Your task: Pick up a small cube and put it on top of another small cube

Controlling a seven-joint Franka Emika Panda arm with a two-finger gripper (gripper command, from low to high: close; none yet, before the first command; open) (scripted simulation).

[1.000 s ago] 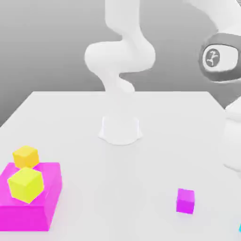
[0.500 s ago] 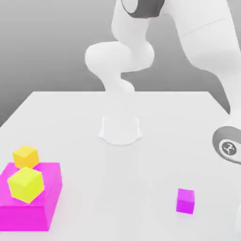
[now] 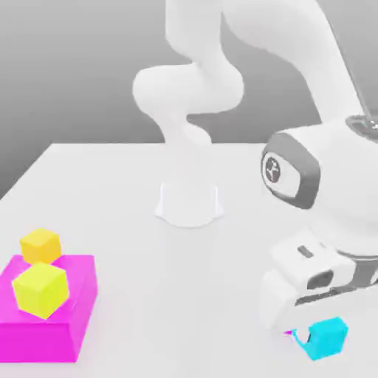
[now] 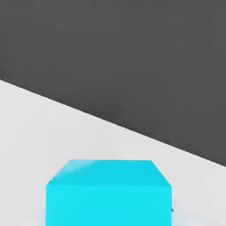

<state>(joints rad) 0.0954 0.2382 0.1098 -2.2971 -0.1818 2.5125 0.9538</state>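
Gripper clenched on cyan cube, low at exterior view's right, cube held under white hand; whether it touched white table could not be told. Sliver of magenta cube peeked out just beside it. Orange-yellow cube sat well apart at exterior view's left, on magenta block also carrying lime-yellow cube

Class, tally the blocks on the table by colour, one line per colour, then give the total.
Cyan cube: 1
Orange-yellow cube: 1
Lime-yellow cube: 1
Magenta: 2, the large magenta block and a small magenta cube, mostly hidden
Total: 5
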